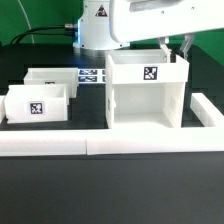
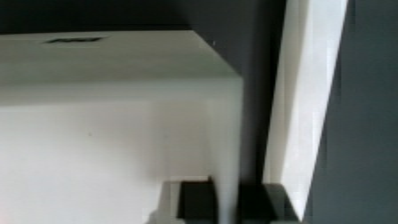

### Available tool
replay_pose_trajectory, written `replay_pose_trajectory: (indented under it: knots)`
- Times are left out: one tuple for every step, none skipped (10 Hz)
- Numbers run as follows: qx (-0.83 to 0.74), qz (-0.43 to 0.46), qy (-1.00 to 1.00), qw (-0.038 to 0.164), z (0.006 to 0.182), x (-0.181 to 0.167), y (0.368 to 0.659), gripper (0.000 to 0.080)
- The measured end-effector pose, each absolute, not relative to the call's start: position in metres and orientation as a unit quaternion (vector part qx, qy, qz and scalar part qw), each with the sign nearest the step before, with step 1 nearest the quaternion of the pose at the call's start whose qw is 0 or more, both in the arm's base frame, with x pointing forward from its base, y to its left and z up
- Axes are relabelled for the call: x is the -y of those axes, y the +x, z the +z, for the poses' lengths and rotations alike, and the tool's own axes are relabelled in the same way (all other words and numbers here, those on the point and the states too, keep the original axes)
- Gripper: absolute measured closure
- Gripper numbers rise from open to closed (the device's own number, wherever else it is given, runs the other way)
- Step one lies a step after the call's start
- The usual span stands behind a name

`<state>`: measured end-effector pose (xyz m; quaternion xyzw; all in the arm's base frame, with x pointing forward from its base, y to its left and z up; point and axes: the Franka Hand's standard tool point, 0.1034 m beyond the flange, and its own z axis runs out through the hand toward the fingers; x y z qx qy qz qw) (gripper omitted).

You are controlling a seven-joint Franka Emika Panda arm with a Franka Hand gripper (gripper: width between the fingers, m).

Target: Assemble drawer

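Observation:
The drawer's large white housing stands at the exterior view's centre right, its open front facing the camera and a tag on its upper panel. Two small open-top trays, one nearer and one behind it, sit at the exterior view's left. My gripper is at the top of the housing's right side wall. In the wrist view the gripper straddles the thin white wall. A dark finger presses each face, so it is shut on the wall.
A long low white border wall runs along the front and up the exterior view's right side. The marker board lies flat between the rear tray and the housing. The arm's white base stands at the back.

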<state>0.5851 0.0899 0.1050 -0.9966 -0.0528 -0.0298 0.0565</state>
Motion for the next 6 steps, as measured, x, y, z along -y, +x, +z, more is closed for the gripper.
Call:
replay_pose_trajectory:
  knots:
    - [0.056,-0.034,-0.996,0.058,0.1053,-0.0872,0.5883,0.0758]
    - [0.043,-0.033,-0.997,0.057,0.1059,-0.0884,0.5880,0.0758]
    - [0.044,-0.034,-0.997,0.057,0.1061,-0.0882,0.5882,0.0758]
    - [0.040,-0.033,-0.997,0.058,0.1062,-0.0883,0.5883,0.0758]
    - [0.005,-0.034,-0.998,0.059,0.1070,-0.0889,0.5895,0.0758]
    - [-0.021,-0.035,-0.997,0.060,0.1074,-0.0893,0.5903,0.0758]
